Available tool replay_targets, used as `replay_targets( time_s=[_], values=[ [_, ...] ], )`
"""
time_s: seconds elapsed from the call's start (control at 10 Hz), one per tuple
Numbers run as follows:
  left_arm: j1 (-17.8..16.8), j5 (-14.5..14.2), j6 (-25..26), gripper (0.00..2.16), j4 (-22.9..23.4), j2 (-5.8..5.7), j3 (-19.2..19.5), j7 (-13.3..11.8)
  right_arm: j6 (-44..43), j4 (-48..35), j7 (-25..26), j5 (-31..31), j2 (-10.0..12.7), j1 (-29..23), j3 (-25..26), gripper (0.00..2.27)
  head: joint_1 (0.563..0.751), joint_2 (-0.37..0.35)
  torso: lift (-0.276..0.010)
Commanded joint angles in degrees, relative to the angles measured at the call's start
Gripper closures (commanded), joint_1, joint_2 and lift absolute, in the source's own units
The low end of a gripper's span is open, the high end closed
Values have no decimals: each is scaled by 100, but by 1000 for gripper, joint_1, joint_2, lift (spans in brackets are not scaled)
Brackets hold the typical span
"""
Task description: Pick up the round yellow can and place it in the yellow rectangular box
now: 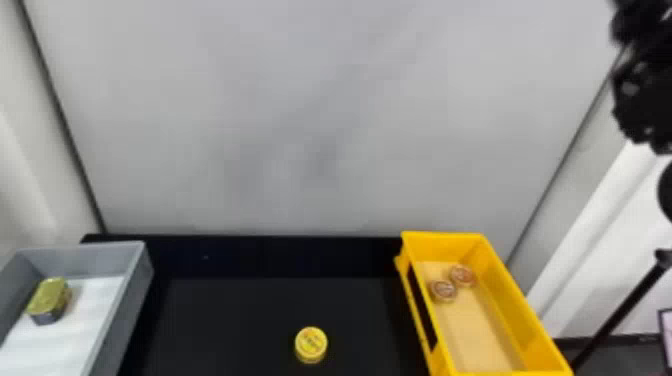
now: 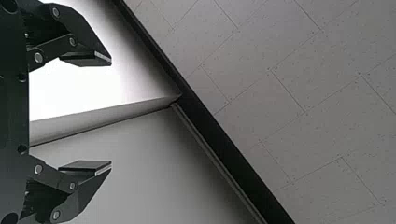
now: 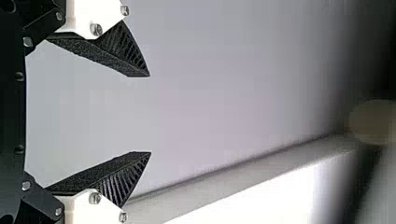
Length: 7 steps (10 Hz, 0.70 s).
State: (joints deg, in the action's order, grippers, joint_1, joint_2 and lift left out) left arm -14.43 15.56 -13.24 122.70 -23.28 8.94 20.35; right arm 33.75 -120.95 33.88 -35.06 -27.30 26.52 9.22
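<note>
The round yellow can (image 1: 311, 344) lies flat on the black table near the bottom edge of the head view, a little left of centre. To its right is the yellow rectangular box (image 1: 522, 310). Black parts of my right arm (image 1: 642, 95) are raised at the head view's upper right edge, well away from the can. In the right wrist view, my right gripper (image 3: 150, 114) is open with nothing between its fingers, facing a pale wall. My left gripper (image 2: 111, 114) is also open and holds nothing, with wall and ceiling beyond it in the left wrist view.
Inside the yellow box are two small round reddish-brown cans (image 1: 443, 290). A grey box (image 1: 122, 305) on the left holds a gold-topped angular tin (image 1: 49, 299). Behind the black table (image 1: 225, 310) stands a grey panel (image 1: 320, 125). A dark pole (image 1: 620, 317) slants at the right.
</note>
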Motion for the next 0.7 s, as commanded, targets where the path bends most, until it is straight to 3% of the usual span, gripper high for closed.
replay_targets(
  time_s=[0.0,0.2,0.3,0.4,0.6],
  values=[
    [-7,-9,23,450,-1,-2,3,-4,1892,1029,-523,-1522,-153,-15,203,248,563,-169,0],
    [-60,-9,49,450,-1,15,-85,-4,2903,2198,-2000,-1636,-408,134,-315,249,563,-169,0],
    [-121,-18,49,450,-18,24,-173,-4,2965,2655,-2747,-1258,-522,178,-816,254,563,-169,0],
    [-183,-35,23,450,-45,33,-226,-4,3000,3086,-3687,-414,-469,257,-1353,256,563,-169,0],
    [-341,-88,-56,450,-133,77,-366,-4,2991,3754,-5789,2064,111,266,-1924,254,563,-169,0]
  ],
)
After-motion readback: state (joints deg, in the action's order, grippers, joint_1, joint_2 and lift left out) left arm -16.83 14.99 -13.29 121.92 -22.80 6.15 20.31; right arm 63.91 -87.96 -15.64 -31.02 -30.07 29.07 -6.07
